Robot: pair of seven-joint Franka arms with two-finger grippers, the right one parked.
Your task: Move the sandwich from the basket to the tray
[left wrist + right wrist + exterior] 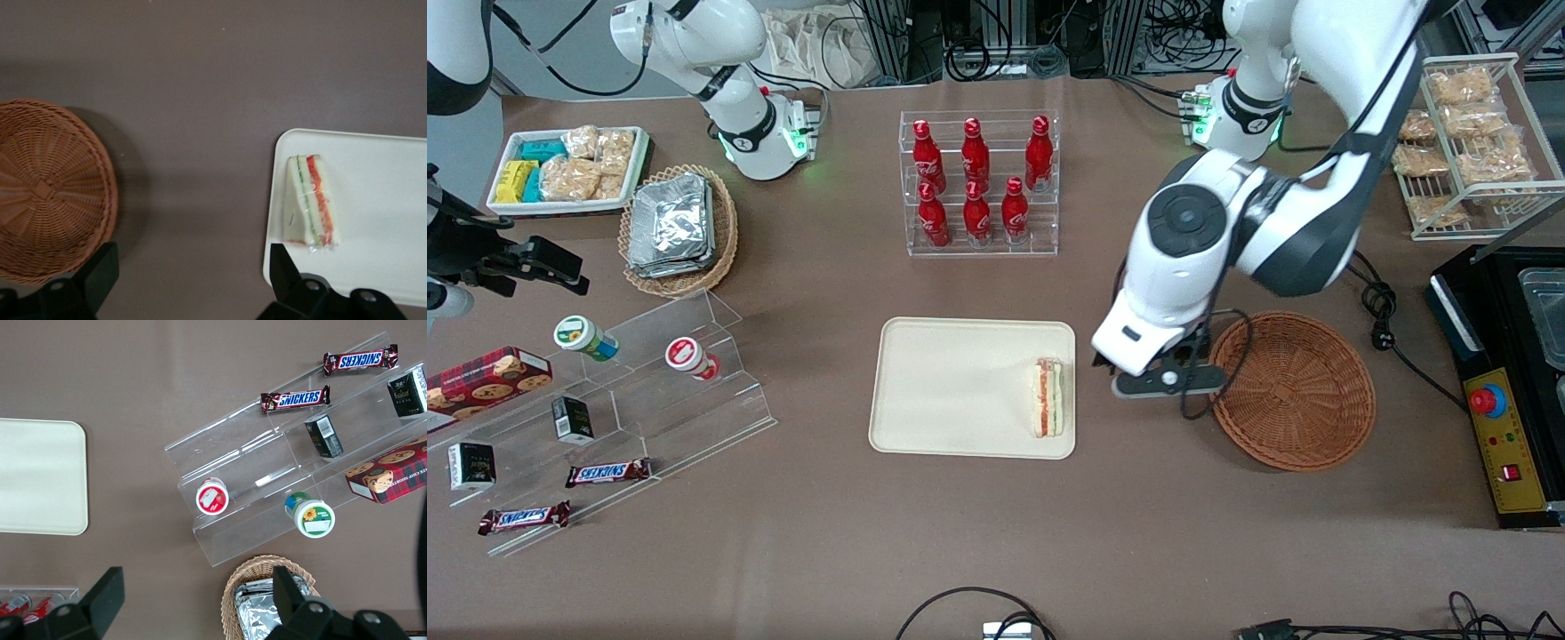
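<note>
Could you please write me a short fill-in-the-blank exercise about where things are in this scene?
1. The sandwich lies on the ____, near the edge closest to the basket.
2. The basket holds ____.
3. The claw hangs open above the bare table between the tray and the ____.
4. The claw grips ____.

Missing words: tray; nothing; basket; nothing
</note>
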